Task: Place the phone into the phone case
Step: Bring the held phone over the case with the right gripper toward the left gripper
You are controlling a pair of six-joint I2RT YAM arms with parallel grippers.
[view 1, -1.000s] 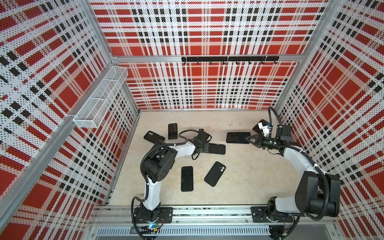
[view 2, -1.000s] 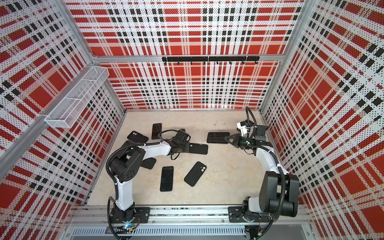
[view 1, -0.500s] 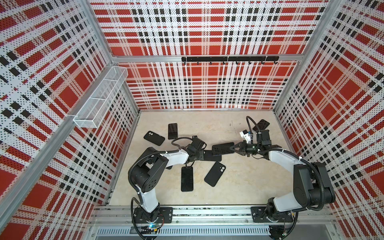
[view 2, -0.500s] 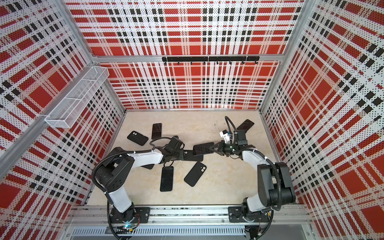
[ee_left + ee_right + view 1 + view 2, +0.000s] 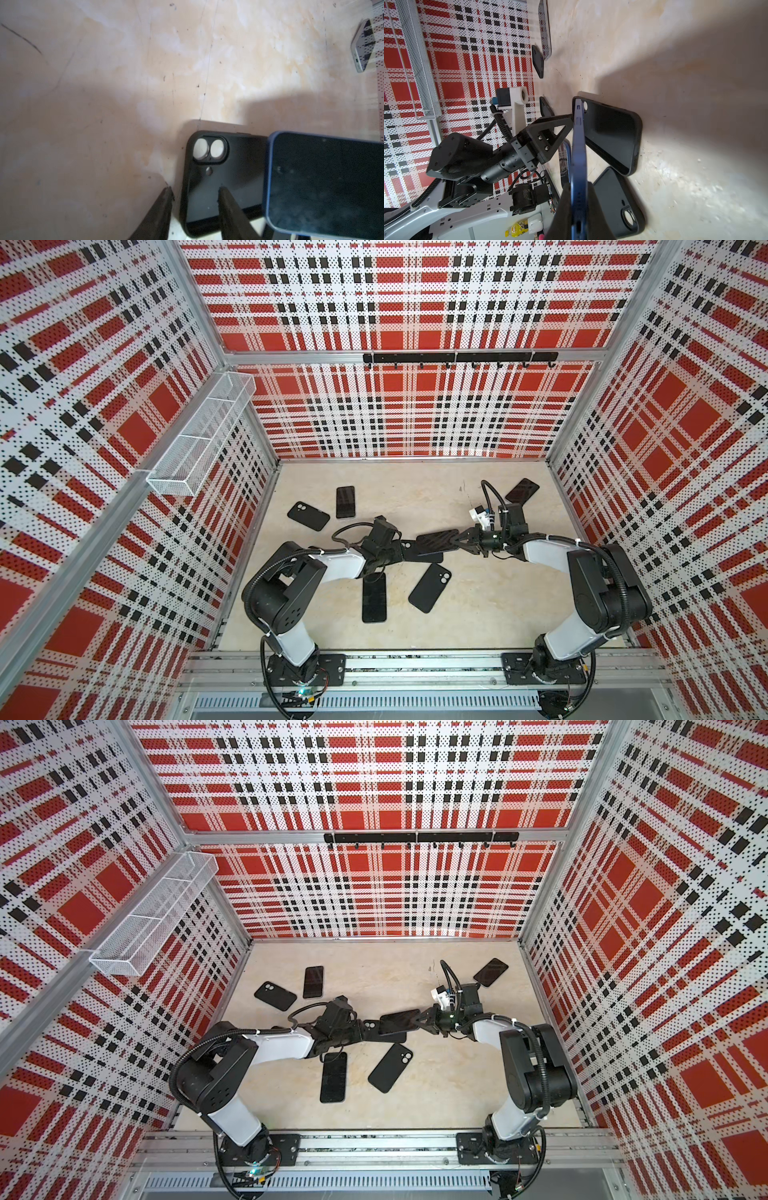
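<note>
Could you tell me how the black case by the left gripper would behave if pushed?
The black case is a thin empty shell, so probably light and apt to slide on the smooth table. Its thin walls likely flex when pinched. With the left gripper open astride its edge, the blue phone could shove it.

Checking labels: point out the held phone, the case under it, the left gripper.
held phone (image 5: 324,182): left wrist view, screen middle.
case (image 5: 239,158): left wrist view, panel beside cutout.
left gripper (image 5: 195,189): left wrist view, between fingertips.
</note>
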